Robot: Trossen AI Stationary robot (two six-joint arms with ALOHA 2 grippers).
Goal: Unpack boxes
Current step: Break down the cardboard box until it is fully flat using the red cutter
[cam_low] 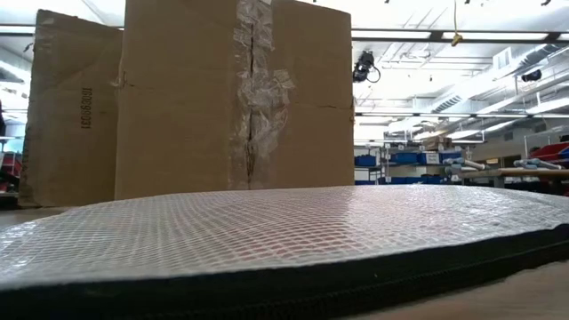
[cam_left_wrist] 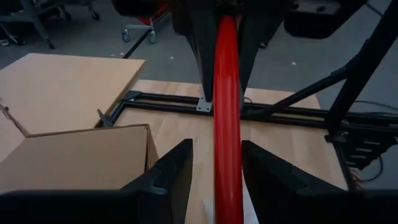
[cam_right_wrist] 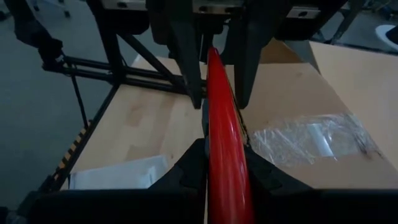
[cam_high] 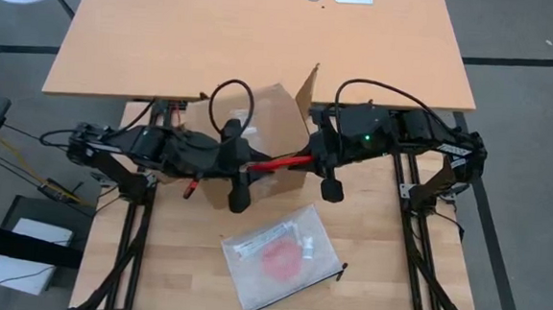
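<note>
Carton (cam_high: 271,126) beside right arm's fingers (cam_right_wrist: 186,171) gripping cutter (cam_high: 281,162).

The carton (cam_high: 273,126) is plain brown cardboard, with a crinkled strip of clear, whitish tape (cam_low: 253,98) down one side and a small line of dark print on another face. The box cutter (cam_high: 278,163) is glossy bright red, and both arms and their fingers (cam_left_wrist: 171,174) are black. The zip bag (cam_high: 280,254) is clear with a fine crosshatch weave, a dark edge, a white label and a pinkish-red item inside, lying on a pale wood table (cam_high: 183,265).
</note>
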